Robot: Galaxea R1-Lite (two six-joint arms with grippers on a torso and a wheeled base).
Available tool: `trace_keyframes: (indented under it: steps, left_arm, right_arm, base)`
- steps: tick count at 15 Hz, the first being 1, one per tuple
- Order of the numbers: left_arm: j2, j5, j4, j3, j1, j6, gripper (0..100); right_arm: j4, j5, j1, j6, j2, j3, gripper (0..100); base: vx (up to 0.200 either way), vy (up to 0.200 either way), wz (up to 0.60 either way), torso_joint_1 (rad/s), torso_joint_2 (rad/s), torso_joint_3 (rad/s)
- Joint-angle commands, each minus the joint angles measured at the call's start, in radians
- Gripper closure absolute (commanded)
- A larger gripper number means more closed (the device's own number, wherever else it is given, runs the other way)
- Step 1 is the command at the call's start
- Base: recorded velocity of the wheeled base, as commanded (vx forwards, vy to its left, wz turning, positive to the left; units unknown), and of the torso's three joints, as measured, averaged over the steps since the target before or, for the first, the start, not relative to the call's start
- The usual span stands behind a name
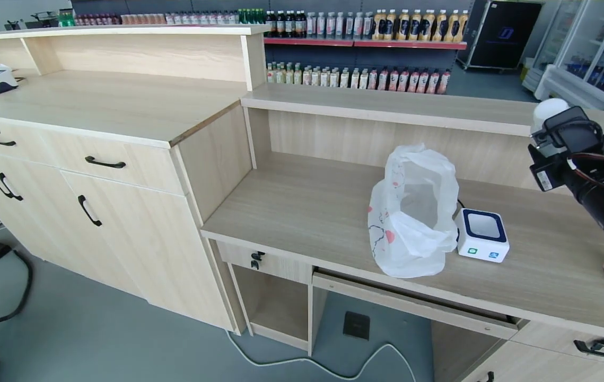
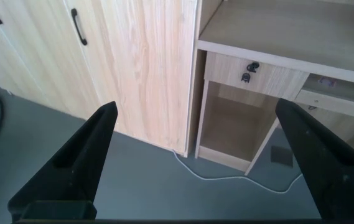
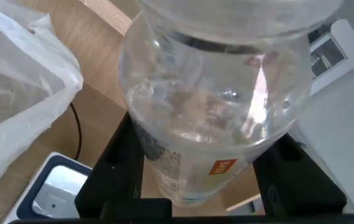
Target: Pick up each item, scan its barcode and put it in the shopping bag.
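**Checkout counter (image 1: 302, 212): first pick made, scan pending**

Across it, the shopping bag (image 1: 413, 223) stands open at centre right of the head view, with the scanner (image 1: 483, 234) just beside it on the right. My right gripper (image 3: 204, 134) is clamped on a clear bottle (image 3: 208, 87) at the right edge. My left gripper (image 2: 196, 106) hangs spread apart, empty. By my judgement, this bottle's pick is done; scanning and bagging remain.
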Motion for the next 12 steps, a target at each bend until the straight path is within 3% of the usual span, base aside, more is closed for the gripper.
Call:
trace_keyframes:
  steps: [1,12]
  left_arm:
    - [0.000,0.001,0.000,0.000,0.001,0.000,0]
    - [0.000,0.001,0.000,0.000,0.001,0.000,0]
  right_arm:
    - [-0.019,0.046,-0.040,-0.020,0.018,0.010,100]
    - [-0.358,0.404,-0.085,-0.078,0.305,0.010,100]
  base:
    - [0.000,0.000,0.00,0.000,0.00,0.000]
    - [0.000,0.000,0.00,0.000,0.00,0.000]
